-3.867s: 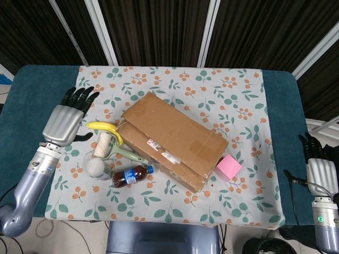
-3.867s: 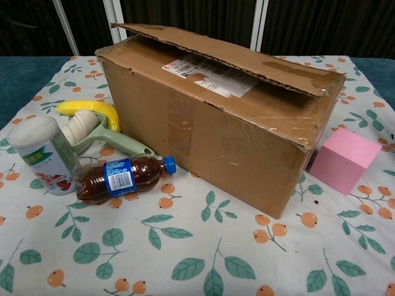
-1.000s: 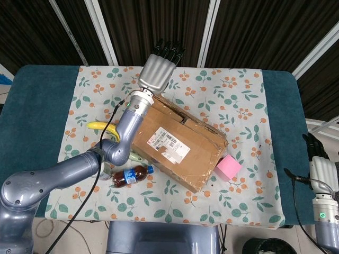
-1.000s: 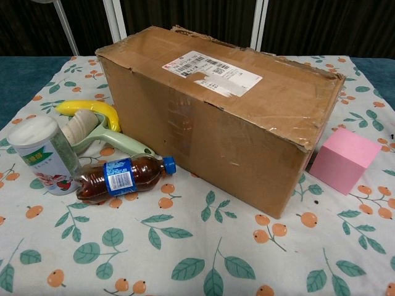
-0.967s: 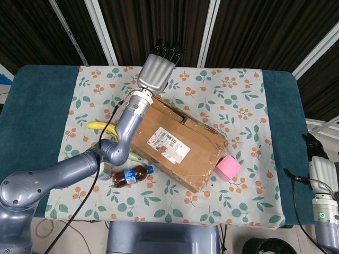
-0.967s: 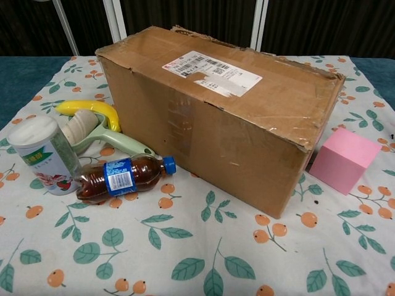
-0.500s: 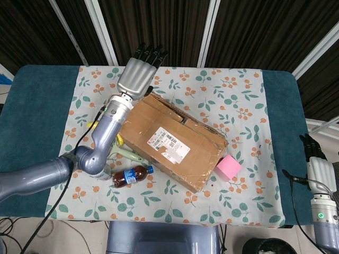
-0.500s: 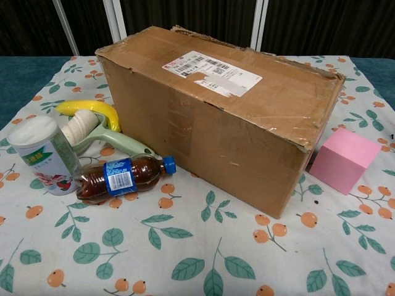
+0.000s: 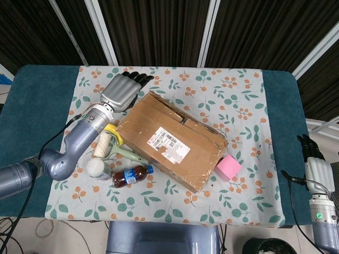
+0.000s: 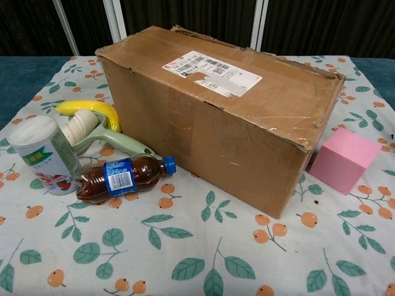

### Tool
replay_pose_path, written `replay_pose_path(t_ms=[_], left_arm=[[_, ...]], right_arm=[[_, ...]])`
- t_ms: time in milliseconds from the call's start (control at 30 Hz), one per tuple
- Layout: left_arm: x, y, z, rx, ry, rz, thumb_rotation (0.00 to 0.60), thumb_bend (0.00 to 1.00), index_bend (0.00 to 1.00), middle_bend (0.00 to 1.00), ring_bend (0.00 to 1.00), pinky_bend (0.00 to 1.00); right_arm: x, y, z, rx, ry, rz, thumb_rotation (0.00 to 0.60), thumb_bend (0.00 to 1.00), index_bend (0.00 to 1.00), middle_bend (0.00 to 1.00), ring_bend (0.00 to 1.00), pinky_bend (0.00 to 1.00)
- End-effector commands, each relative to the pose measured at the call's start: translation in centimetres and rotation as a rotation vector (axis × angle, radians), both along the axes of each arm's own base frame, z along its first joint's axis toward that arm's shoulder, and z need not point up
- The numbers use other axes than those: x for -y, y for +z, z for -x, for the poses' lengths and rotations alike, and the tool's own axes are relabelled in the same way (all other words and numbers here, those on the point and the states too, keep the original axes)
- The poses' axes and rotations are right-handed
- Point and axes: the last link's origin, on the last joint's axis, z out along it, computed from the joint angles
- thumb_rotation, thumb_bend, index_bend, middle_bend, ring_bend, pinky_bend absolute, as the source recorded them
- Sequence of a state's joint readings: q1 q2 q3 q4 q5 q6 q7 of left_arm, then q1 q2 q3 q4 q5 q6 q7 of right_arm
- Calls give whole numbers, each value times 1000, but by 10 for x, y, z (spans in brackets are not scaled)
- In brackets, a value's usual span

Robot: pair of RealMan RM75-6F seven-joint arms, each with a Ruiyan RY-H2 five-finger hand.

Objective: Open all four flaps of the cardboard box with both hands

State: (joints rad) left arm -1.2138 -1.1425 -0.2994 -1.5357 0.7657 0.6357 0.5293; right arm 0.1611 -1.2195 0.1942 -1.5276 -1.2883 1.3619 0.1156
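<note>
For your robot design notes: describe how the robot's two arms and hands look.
Both arms are smooth blue-grey metal tubes. Each hand has a silver-grey back and black fingers: the left hand and the right hand. Thin black cables run along both forearms. The right wrist carries a small green light.

Neither hand shows in the chest view; the head view cuts the right arm off at its bottom edge, leaving only part of the forearm and the grey right hand at the table's side, its dark fingers too small to read as spread or curled. The grey left hand shows only its back, its fingertips just beyond the closed brown cardboard box, contact unclear. The arm hides part of the yellow banana.
</note>
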Motion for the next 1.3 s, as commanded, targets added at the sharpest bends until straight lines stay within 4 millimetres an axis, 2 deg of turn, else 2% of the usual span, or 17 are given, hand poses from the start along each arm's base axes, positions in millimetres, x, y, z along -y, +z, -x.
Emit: replay_pose_path(t_ms=[33,300,700,1033,1300], left_arm=[[-6,-13,-6,-35,-9,17,600,996,229,313,293,385],[-16,-45,-27,-64,-31,33,600,1000,276,374,334,403],[-14,-74,-31,-116,-30,68,600,1000,288,386,338,403],[-17,-80,-26,-128,-1,70,600,1000,293,395,342,404],[-15,-76,-23,-132,3,69,600,1000,398,527,453,477]], right_arm=[[0,1,1,3,-3,2,600,218,0,0,0,206],[0,3,2,13,-6,6,600,218,0,0,0,206],[0,3,1,22,-5,7,600,219,0,0,0,206],[0,2,1,26,-4,5,600,219,0,0,0,206],[1,2,0,26,-3,3,600,218,0,0,0,206]])
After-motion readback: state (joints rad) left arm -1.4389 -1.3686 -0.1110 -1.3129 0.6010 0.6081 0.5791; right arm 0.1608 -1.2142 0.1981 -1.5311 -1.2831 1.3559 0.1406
